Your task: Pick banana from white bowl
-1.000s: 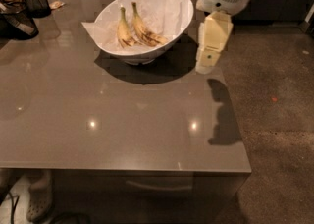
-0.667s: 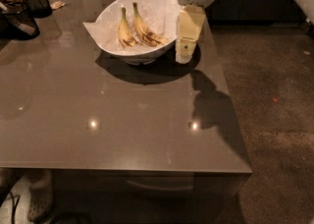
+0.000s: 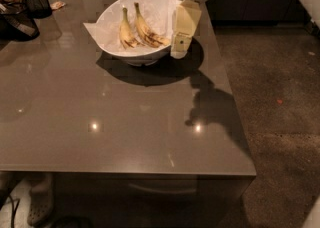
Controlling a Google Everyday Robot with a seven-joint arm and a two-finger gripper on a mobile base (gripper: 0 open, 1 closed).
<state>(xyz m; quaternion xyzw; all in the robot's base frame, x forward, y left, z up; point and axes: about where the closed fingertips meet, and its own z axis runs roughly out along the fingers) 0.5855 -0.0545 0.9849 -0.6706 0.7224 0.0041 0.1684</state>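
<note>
The white bowl (image 3: 112, 11), wide and lined with crinkled white paper, stands at the back of the grey table. Two bananas lie in it. The banana (image 3: 146, 30) is the longer, slimmer one on the right, with dark brown streaks toward its near end. A shorter, stubbier banana (image 3: 125, 32) lies to its left. My gripper (image 3: 181, 42) hangs from the cream arm over the bowl's right rim, just right of the banana and apart from it.
A grey table (image 3: 115, 117) with its right edge near the bowl and its front edge low in view. A black mesh cup (image 3: 38, 1) and dark objects (image 3: 15, 19) stand at the back left. Speckled floor (image 3: 275, 97) lies to the right.
My gripper and arm have moved left, from right of the bowl to over its right rim. The bananas and bowl have not moved.
</note>
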